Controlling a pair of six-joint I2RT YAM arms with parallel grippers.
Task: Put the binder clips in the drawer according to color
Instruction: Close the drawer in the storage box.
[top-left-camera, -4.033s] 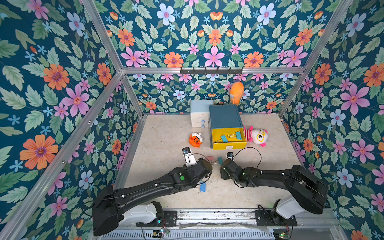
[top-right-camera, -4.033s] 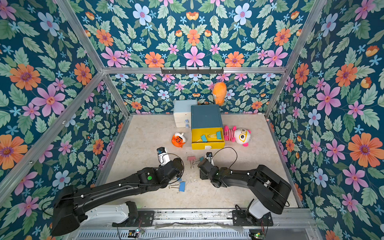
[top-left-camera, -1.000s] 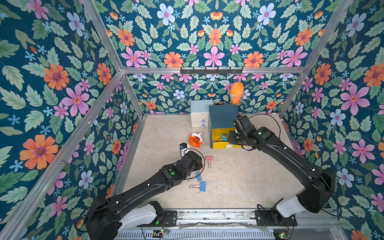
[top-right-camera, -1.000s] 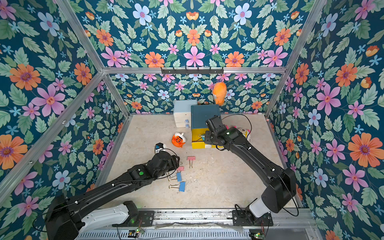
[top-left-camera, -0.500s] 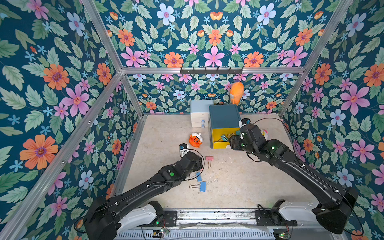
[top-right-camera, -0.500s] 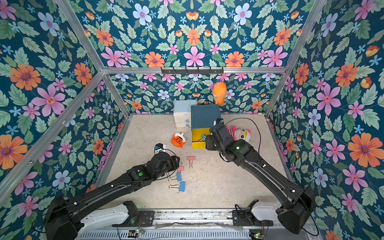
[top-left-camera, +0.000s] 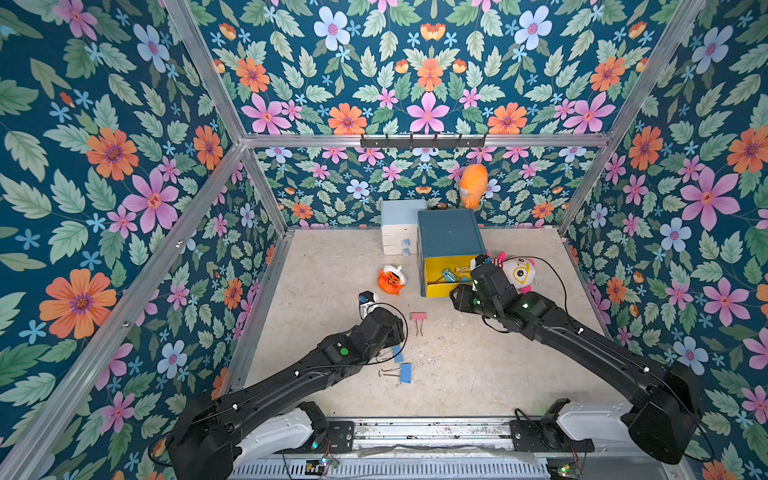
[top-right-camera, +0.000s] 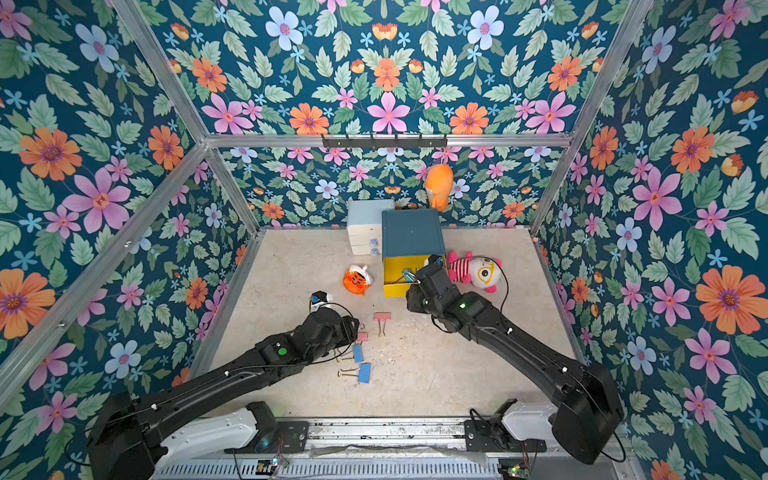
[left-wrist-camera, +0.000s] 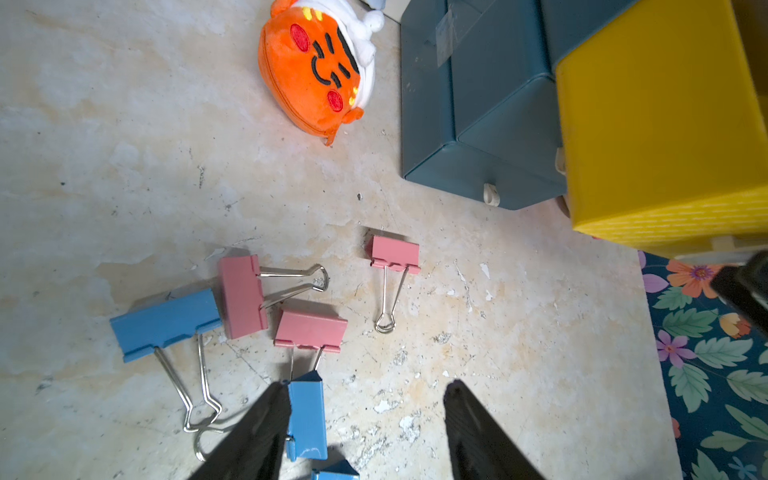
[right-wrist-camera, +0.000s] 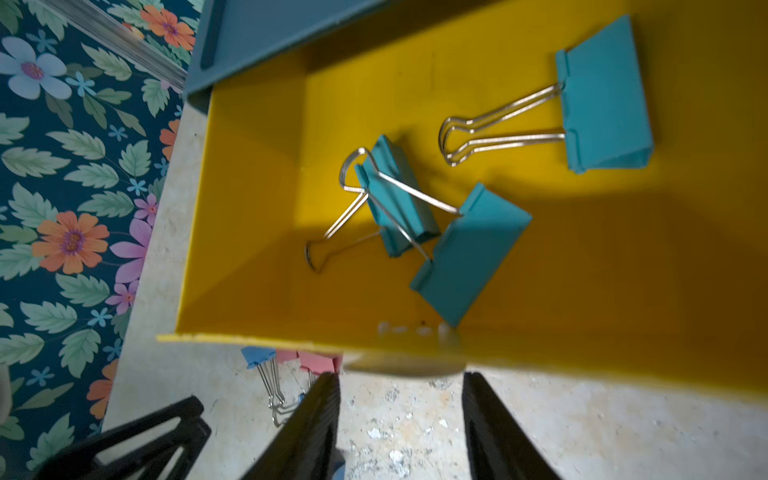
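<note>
Both arms' jaws apart, empty; gripping the blue binder clip (left-wrist-camera: 307, 415) could snag the pink binder clip (left-wrist-camera: 311, 330) (handles reach it).

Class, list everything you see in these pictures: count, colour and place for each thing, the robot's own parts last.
cabinet: one, dark teal, back of the floor.
yellow drawer: one, yellow, pulled out of the cabinet's front.
teal binder clips: three, teal, inside the yellow drawer.
pink binder clips: three, pink, floor before the cabinet.
blue binder clips: three, one only partly in frame, blue, beside the pink ones.
drawer unit: one, pale blue and white, beside the cabinet.
plush toys: three; one orange on the floor, one orange hanging at the back wall, one white-and-pink beside the cabinet.
left gripper: one, black, open, at the blue clips.
right gripper: one, black, open and empty, before the yellow drawer.
</note>
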